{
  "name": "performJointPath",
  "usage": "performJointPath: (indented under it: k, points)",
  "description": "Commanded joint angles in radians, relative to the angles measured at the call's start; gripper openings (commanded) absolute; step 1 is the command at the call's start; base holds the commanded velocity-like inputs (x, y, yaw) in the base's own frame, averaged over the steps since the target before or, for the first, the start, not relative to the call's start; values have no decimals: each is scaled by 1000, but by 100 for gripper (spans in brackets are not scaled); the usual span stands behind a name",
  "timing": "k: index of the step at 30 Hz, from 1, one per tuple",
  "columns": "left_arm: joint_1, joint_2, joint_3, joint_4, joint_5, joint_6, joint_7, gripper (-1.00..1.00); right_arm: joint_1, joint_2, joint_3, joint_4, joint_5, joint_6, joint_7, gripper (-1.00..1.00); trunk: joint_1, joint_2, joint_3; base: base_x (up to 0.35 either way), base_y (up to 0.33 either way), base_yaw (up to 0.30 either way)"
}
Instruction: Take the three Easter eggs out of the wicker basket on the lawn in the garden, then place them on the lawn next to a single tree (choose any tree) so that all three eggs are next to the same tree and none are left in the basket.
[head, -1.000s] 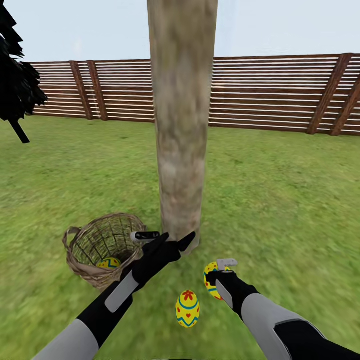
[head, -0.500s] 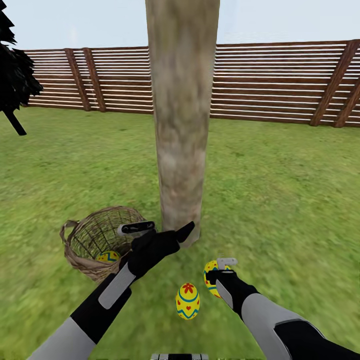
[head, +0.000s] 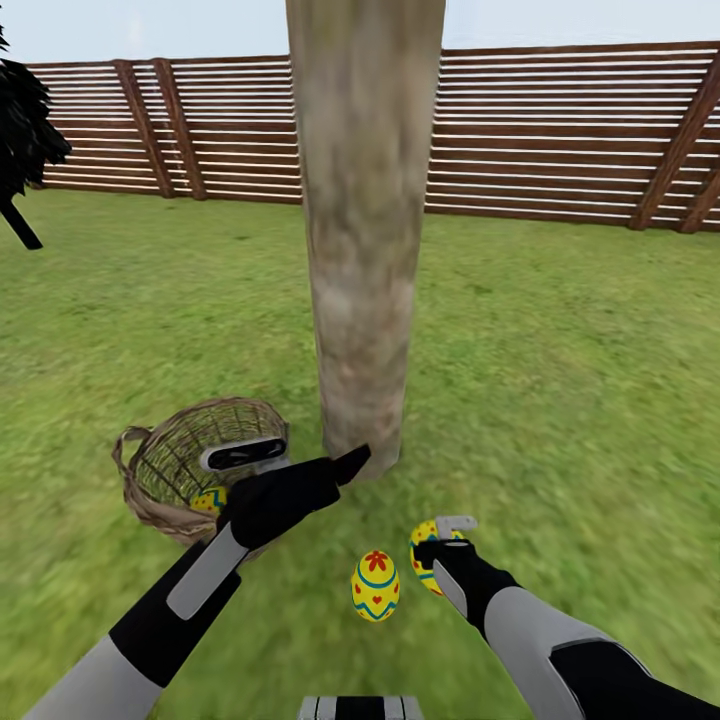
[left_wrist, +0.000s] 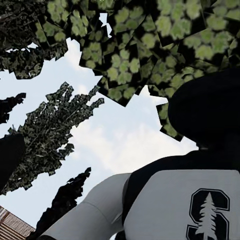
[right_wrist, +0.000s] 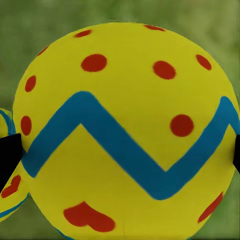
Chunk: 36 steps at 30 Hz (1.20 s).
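Note:
The wicker basket (head: 150, 480) stands on the lawn (head: 560, 380) just left of the tree (head: 360, 250). One Easter egg (head: 208, 498) lies inside it, partly hidden by my left arm. A second egg (head: 375, 586) stands upright on the grass in front of the trunk. My right gripper (head: 430, 552) is shut on a third egg (right_wrist: 125, 130) low over the grass to the right of the second; dark fingers flank that egg in the right wrist view. My left gripper (head: 342, 467) hovers by the basket's right rim, pointing at the trunk's foot, open and empty.
A brown slat fence (head: 560, 130) closes the garden behind the tree. A black-foliaged tree (head: 25, 140) stands at the far left. The left wrist view looks up at leafy crowns (left_wrist: 150, 45), sky and my own torso (left_wrist: 180, 200).
The head view has tilted downward, so the whole scene sits higher. My left arm has drawn back to the left, over the basket's rim. The right gripper and its egg have stayed put.

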Motion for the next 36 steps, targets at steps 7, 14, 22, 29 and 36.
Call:
performJointPath:
  k: [7, 14, 22, 29, 36]
  points:
    - [-1, 0, -4, 1, 7, 9, -1, 100, -1, -4, 8, -5, -6, -33, 2, -100, 3, -2, -28, 0, 0, 0]
    - [-1, -4, -4, 3, 5, 10, 0, 100, -2, -8, 10, -13, 27, -93, 3, -100, 6, -4, -55, 0, 0, 0]
    - [-1, -9, -5, 7, -1, 9, 4, 100, -2, -5, 17, -8, 36, -104, 3, -100, 10, -6, -86, 0, 0, 0]
    - [-1, -10, -6, 7, -1, 9, 12, 100, -2, -1, 145, -6, 33, -227, 1, -100, 13, -7, -113, 0, 0, 0]
    - [-1, -10, -6, 7, -1, 9, 13, 100, -2, -3, 146, -8, 33, -230, -5, -100, 16, -9, -140, 0, 0, 0]
